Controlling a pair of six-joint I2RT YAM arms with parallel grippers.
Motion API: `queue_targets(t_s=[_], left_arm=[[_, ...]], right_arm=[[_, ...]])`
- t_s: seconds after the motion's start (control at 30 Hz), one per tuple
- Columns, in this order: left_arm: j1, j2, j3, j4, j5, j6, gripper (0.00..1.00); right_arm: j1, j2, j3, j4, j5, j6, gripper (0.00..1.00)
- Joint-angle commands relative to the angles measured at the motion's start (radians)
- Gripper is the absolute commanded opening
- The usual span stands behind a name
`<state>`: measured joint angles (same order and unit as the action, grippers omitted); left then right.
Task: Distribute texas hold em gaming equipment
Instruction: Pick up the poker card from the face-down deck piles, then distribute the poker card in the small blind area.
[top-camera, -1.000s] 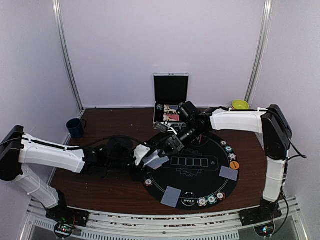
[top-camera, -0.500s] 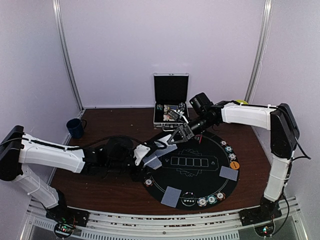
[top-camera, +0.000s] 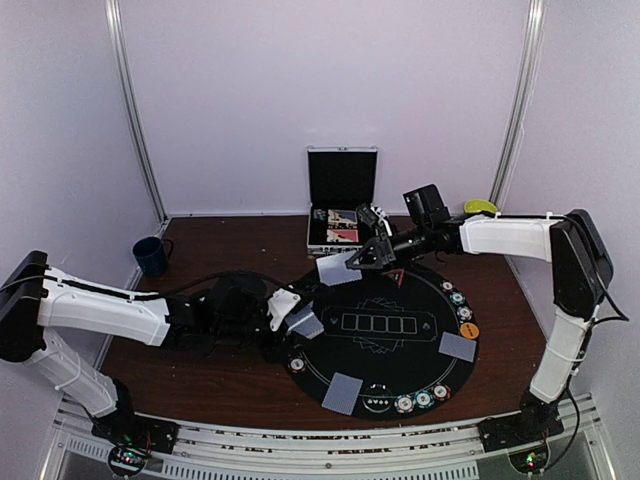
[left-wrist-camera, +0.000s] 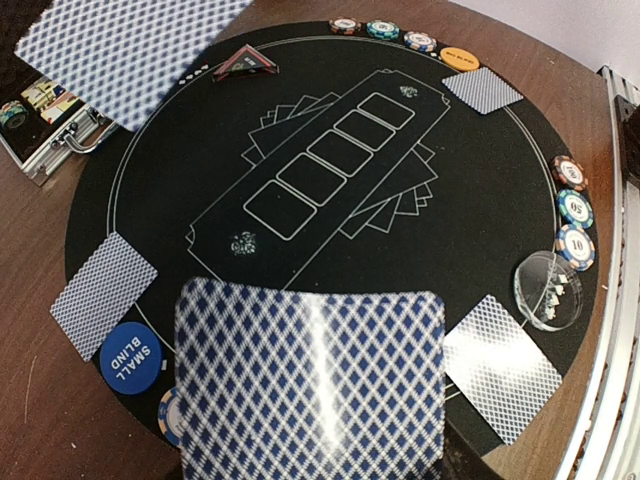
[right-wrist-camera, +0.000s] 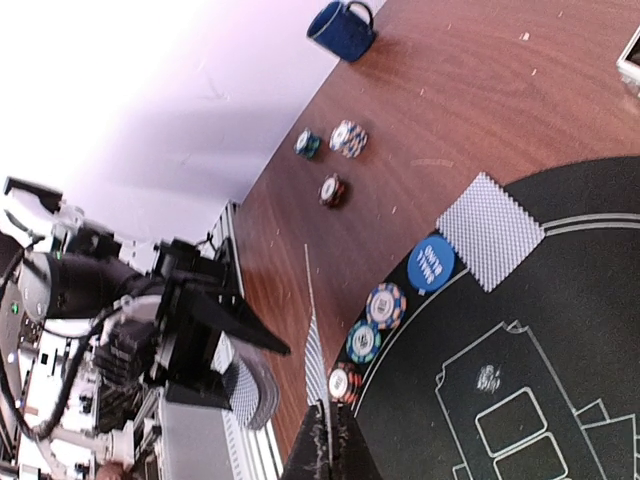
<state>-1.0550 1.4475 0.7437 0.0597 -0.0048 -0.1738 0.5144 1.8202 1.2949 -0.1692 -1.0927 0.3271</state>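
Note:
My left gripper (top-camera: 302, 318) is shut on a deck of blue-backed playing cards (left-wrist-camera: 310, 385) at the left edge of the round black mat (top-camera: 400, 350); the deck hides its fingers in the left wrist view. My right gripper (top-camera: 363, 258) is shut on a single card (top-camera: 338, 270) held in the air over the mat's back left, seen edge-on (right-wrist-camera: 316, 350) in the right wrist view. Dealt cards lie face down on the mat (top-camera: 341, 393) (top-camera: 457, 346) (left-wrist-camera: 103, 280). Striped chips (top-camera: 423, 399) (top-camera: 460, 305), a blue small-blind button (left-wrist-camera: 130, 355) and an orange button (top-camera: 469, 330) ring the mat.
The open silver case (top-camera: 341, 205) stands behind the mat, close to my right wrist. A dark blue mug (top-camera: 151, 256) is at the far left and a yellow bowl (top-camera: 480, 208) at the back right. Three loose chips (right-wrist-camera: 333, 160) lie on the wood; a clear dish (left-wrist-camera: 545, 290) sits on the mat.
My right gripper has pulled one card off the deck and carried it back and to the right, away from the left gripper. The left arm and deck have stayed put.

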Motion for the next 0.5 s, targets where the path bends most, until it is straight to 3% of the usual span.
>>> queue_targets(t_s=[0.0,0.2,0.47], left_arm=[[-0.003,0.011,0.019,0.054,-0.011,-0.003,0.53],[-0.004,0.011,0.020,0.054,-0.007,-0.003,0.53],[-0.003,0.011,0.021,0.055,0.000,-0.004,0.53]], right_arm=[[-0.005,0.030,0.019,0.183,0.098,0.113,0.00],[0.002,0.138,0.080,0.284,0.169,0.209,0.00],[0.046,0.283,0.234,0.273,0.226,0.218,0.00]])
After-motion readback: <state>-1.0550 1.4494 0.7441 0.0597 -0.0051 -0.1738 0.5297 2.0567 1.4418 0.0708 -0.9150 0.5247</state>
